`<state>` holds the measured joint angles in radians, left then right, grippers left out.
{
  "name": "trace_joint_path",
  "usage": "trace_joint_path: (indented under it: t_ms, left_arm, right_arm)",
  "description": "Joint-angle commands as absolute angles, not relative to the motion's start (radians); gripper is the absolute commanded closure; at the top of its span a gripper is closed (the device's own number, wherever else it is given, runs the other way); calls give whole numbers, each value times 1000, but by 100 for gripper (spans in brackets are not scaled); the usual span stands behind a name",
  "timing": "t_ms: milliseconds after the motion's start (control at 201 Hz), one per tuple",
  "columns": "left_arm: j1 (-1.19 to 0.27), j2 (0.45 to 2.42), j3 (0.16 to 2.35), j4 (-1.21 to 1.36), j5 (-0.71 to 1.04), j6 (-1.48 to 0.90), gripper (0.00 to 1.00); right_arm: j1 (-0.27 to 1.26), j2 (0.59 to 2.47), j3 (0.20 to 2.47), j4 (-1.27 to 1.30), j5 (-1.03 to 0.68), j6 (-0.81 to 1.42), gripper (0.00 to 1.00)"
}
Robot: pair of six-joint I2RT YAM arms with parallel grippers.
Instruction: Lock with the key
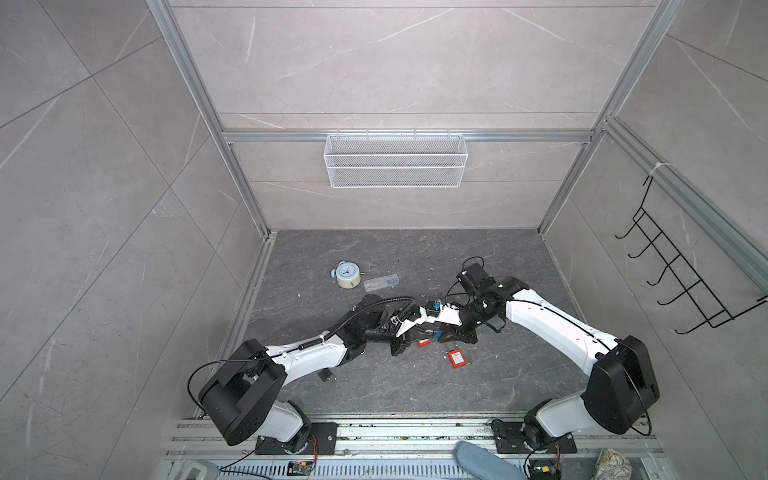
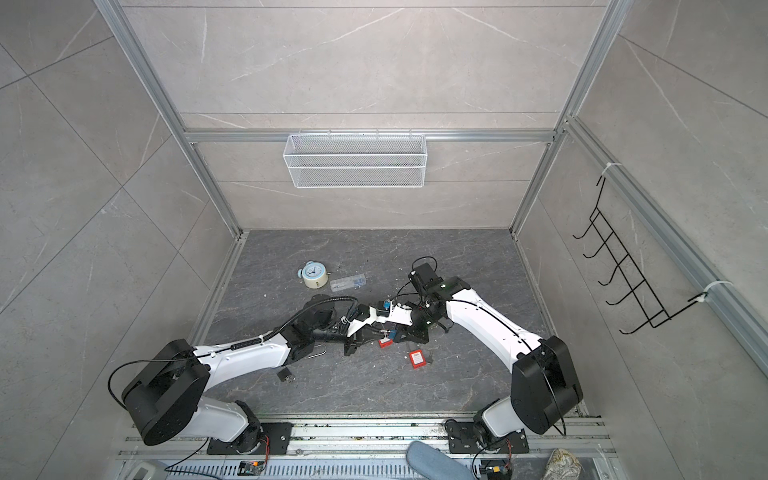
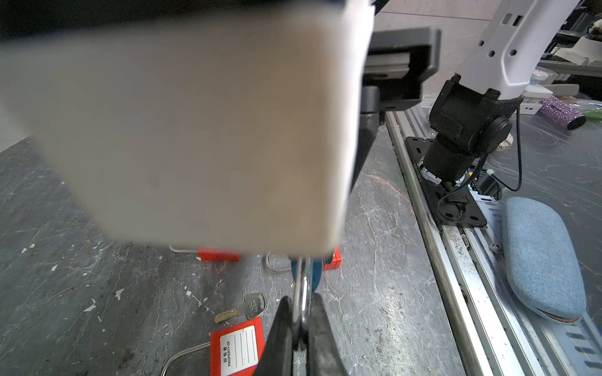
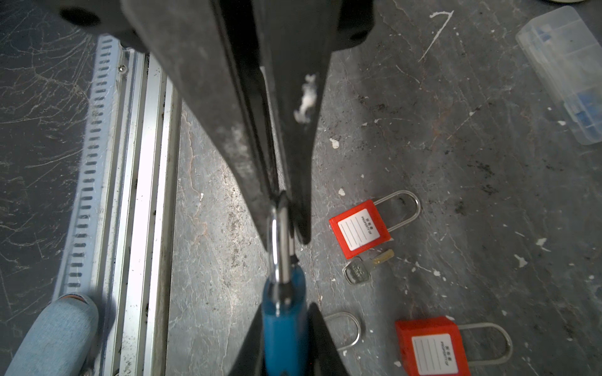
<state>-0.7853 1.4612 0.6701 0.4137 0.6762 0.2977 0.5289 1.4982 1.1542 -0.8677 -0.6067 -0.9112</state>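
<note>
on the dark grey veined tabletop (image 1: 374,386), middle, between the two arms:

- blue-bodied padlock with a steel shackle (image 4: 283,312): held off the surface by both tools.
- left gripper (image 3: 301,306): black fingers pinched tight on the top of the shackle loop.
- right gripper (image 4: 285,328): clamped on the blue body, one finger either side.
- silver-headed key with a brass blade (image 4: 358,270): lying flat on the tabletop, ungripped, just beside the nearer red padlock and apart from the blue one.
- red plastic padlock with a white label (image 4: 360,229): flat, shackle pointing away from the key.
- second red labelled padlock (image 4: 430,348): flat, near the first.
- a further steel shackle (image 4: 345,328): its body is hidden behind a right finger.
- obstruction: in the left wrist view the right tool's white housing, close and blurred, fills most of the picture and covers nearly all of the blue body; in both top views the housings overlie the lock.
- pale blue alarm clock (image 1: 345,271), roll of cream tape (image 1: 348,282) and clear plastic box (image 1: 381,283): grouped farther back, well apart.
- white wire mesh basket (image 1: 395,160): on the back wall.
- black wire hook rack (image 1: 685,266): on the side wall.
</note>
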Motion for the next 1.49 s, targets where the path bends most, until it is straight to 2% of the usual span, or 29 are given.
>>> trace_joint_path:
  t_ms: [0, 294, 478, 587, 802, 841, 1016, 1110, 1255, 1489]
  left_arm:
    - [-946, 1548, 785, 392, 707, 405, 100]
    - [-909, 1416, 774, 211, 621, 437, 100]
    - [-859, 1283, 738, 131, 583, 446, 75]
    - [-846, 1193, 732, 50, 536, 474, 64]
    - [-836, 1019, 723, -85, 437, 504, 56]
    - [-836, 992, 721, -112, 419, 508, 52]
    - [-808, 914, 724, -210, 412, 516, 52]
    - [-788, 898, 725, -217, 434, 513, 56]
    - [-766, 943, 755, -206, 463, 502, 61]
    - [-736, 983, 778, -143, 525, 462, 61]
  right_arm:
    - [657, 1534, 1273, -390, -1006, -808, 100]
    - [601, 1483, 1229, -551, -983, -924, 100]
    - [572, 1446, 1199, -666, -955, -989, 100]
    - [571, 1447, 1201, -733, -921, -1023, 100]
    - [571, 1443, 1204, -755, -907, -1027, 100]
    - [571, 1445, 1208, -760, -905, -1028, 100]
    - [571, 1458, 1227, -803, -878, -1052, 100]
    - [571, 1457, 1230, -819, -868, -1059, 100]
    - [572, 1456, 1229, -828, -867, -1061, 100]
    - [587, 1451, 1220, -836, -843, -1060, 100]
